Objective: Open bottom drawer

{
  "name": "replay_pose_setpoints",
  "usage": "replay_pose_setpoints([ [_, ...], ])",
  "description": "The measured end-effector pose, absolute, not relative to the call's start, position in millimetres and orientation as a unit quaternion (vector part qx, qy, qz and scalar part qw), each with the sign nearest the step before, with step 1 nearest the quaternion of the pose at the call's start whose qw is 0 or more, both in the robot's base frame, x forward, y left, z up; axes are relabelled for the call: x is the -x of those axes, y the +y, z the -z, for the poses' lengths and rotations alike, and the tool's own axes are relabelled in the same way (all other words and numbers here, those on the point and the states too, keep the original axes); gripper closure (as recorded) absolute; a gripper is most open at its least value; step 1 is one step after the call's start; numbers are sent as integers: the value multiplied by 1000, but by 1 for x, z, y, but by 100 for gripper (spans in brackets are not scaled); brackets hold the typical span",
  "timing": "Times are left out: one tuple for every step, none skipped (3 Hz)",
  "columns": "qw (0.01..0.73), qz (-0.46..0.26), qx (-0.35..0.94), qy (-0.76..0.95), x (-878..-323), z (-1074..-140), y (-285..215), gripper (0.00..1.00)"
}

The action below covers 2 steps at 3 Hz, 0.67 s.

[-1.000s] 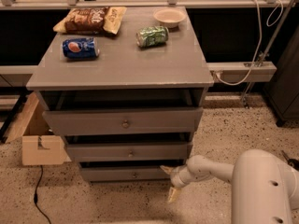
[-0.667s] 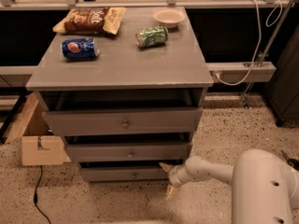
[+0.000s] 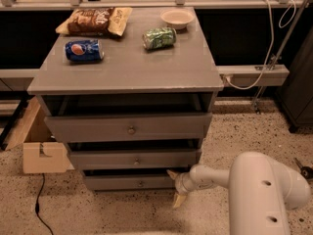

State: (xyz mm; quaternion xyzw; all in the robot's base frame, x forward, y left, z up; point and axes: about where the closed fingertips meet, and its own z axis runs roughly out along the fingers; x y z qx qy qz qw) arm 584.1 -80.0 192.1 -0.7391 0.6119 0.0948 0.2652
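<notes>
The gripper (image 3: 175, 187) hung low by the floor at the right end of the bottom drawer (image 3: 117, 182), its two pale fingers (image 3: 179, 200) spread one above the other and holding nothing. The drawer, the lowest and narrowest of three grey fronts, ran side to side. Its small round knob (image 3: 141, 183) lay toward the left of the view from the gripper, close but apart. We judged the next move to be a short sideways reach onto that knob. We could not see inside any drawer. On the cabinet top (image 3: 146, 72) sat a small bowl (image 3: 177, 17) — seemingly empty — with a blue can (image 3: 84, 50), a green can (image 3: 159, 37) and a snack bag (image 3: 93, 21).
</notes>
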Motion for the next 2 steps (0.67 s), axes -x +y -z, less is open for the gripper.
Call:
replay_pose_setpoints([
  [255,-77,734,625,-599,-173,-86,0],
  [249,-86,724,637,-613,-148,-93,3],
])
